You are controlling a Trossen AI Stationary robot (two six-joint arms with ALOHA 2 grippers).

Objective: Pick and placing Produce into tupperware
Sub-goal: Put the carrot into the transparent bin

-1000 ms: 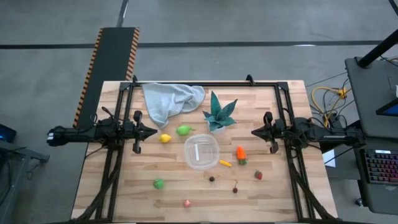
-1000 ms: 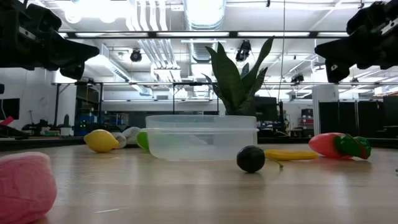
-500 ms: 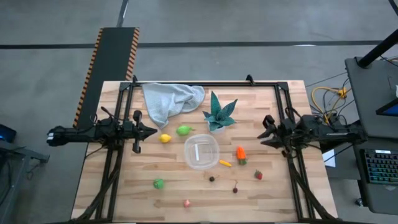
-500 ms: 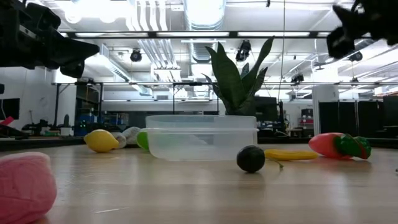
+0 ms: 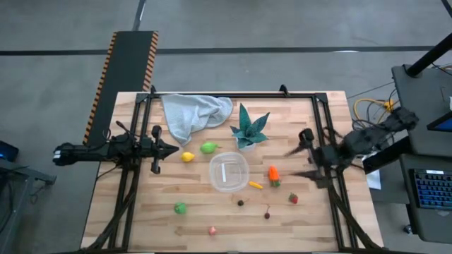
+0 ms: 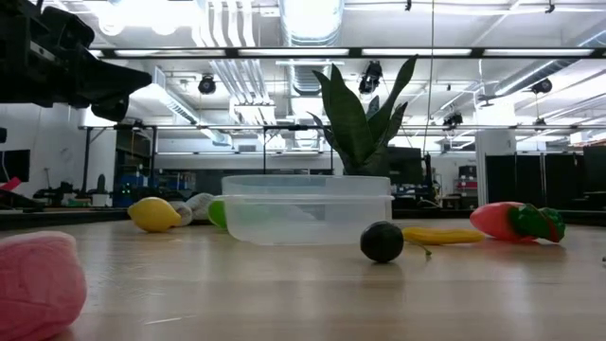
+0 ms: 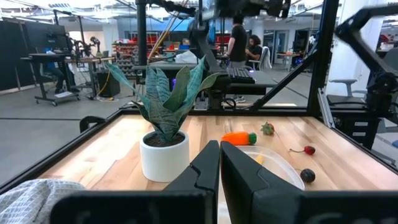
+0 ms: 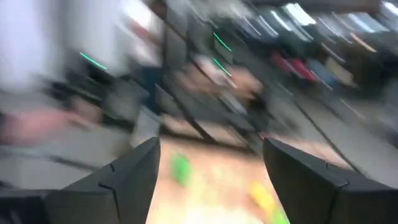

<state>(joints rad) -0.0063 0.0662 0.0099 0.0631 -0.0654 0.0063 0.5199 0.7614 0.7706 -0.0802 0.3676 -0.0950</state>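
Observation:
The clear round tupperware (image 5: 228, 171) stands mid-table, with produce scattered around it. A yellow lemon (image 5: 188, 156) and a green piece (image 5: 209, 147) lie at its far left. An orange carrot (image 5: 273, 172), a small yellow piece (image 5: 256, 185) and a red strawberry (image 5: 293, 198) lie to its right, and dark bits (image 5: 241, 202) on its near side. My left gripper (image 5: 173, 149) hovers shut, left of the lemon, touching nothing. My right gripper (image 5: 292, 164) hangs open, right of the carrot, and holds nothing; its own view is blurred (image 8: 211, 174).
A teal plant in a white pot (image 5: 248, 130) stands just beyond the tupperware. A pale cloth (image 5: 194, 113) lies at the far left. A green bit (image 5: 181, 207) and a pink bit (image 5: 212, 230) sit near the front edge. Black frame rails (image 5: 127, 183) run along both sides.
My right gripper has opened wide. It has risen out of the top of the low view, and the arm has swung and tilted, its rear part drawing toward the table's right edge. My left gripper and all the produce have kept still.

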